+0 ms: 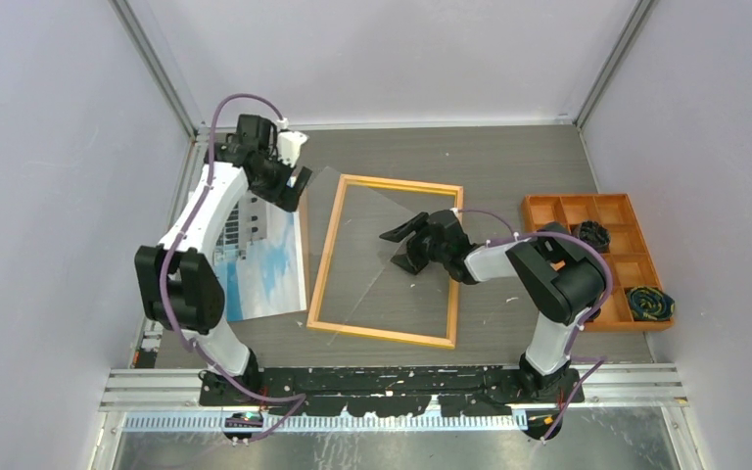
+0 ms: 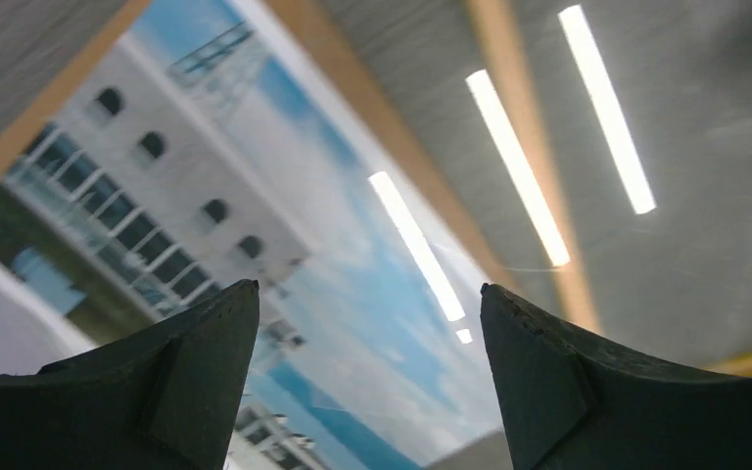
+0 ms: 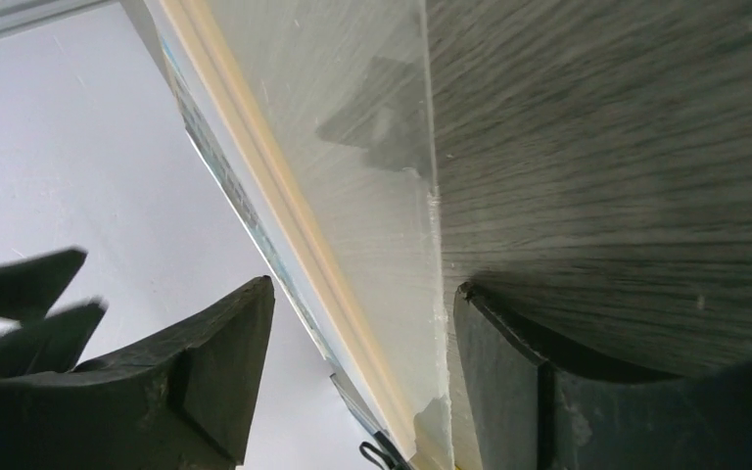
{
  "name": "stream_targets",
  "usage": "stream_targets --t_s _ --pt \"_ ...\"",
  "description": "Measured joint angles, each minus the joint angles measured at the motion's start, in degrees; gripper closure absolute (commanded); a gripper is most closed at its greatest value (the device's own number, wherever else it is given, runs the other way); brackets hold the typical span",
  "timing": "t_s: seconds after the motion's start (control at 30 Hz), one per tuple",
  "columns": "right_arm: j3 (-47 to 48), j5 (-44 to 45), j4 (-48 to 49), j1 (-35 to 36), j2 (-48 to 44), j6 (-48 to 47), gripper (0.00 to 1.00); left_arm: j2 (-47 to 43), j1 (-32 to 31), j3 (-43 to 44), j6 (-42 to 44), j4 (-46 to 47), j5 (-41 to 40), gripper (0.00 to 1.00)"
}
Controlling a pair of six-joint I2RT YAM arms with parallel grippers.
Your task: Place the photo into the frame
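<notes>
Left hand [image 2: 367, 313] wide open, empty, over photo [image 1: 266, 259] far edge — photo flat on worktop [image 1: 509, 166], picture up, just left of frame [image 1: 325, 255]. Right hand [image 3: 362, 294] open too, empty, inside frame over skewed clear pane [image 1: 357, 245] — pinch photo edge shallowly, avoid creasing

Photo [image 2: 352, 313]: printed paper, a light streak is reflected.
Frame [image 1: 326, 251]: smooth tan wood is seen.
Clear pane [image 3: 352, 215]: transparent, smooth, shiny.
Table [image 1: 509, 166]: matt grey wood-grain.

No legible text anywhere.
</notes>
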Motion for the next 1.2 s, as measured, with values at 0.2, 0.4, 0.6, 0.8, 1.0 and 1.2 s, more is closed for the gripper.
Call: stream_targets --t_s 0.2,0.4,0.6,0.8,1.0,1.2 --pt "1.03 2.16 -0.22 2.03 -0.11 -1.55 0.19 8.44 2.93 -5.88 6.32 12.48 -16.79 0.19" --pt "1.14 4.98 -2.67 4.48 -1.86 -3.19 0.02 16.22 3.91 -8.85 10.12 23.61 -29.68 0.20" --pt "0.81 7.50 -4.50 6.10 -3.89 -5.84 0.00 18.10 4.07 -9.01 10.29 26.64 -31.85 0.18" --pt "0.48 7.74 -3.63 6.56 -3.80 -6.19 0.02 18.10 3.87 -9.01 9.22 25.62 -29.00 0.17" --pt "-0.46 7.65 1.95 7.34 -1.73 -4.83 0.10 18.10 3.10 -9.03 8.92 23.63 -27.06 0.17" --pt "-0.85 6.36 10.80 7.76 2.93 -1.68 0.25 18.08 1.27 -9.75 8.90 21.79 -24.92 0.17"
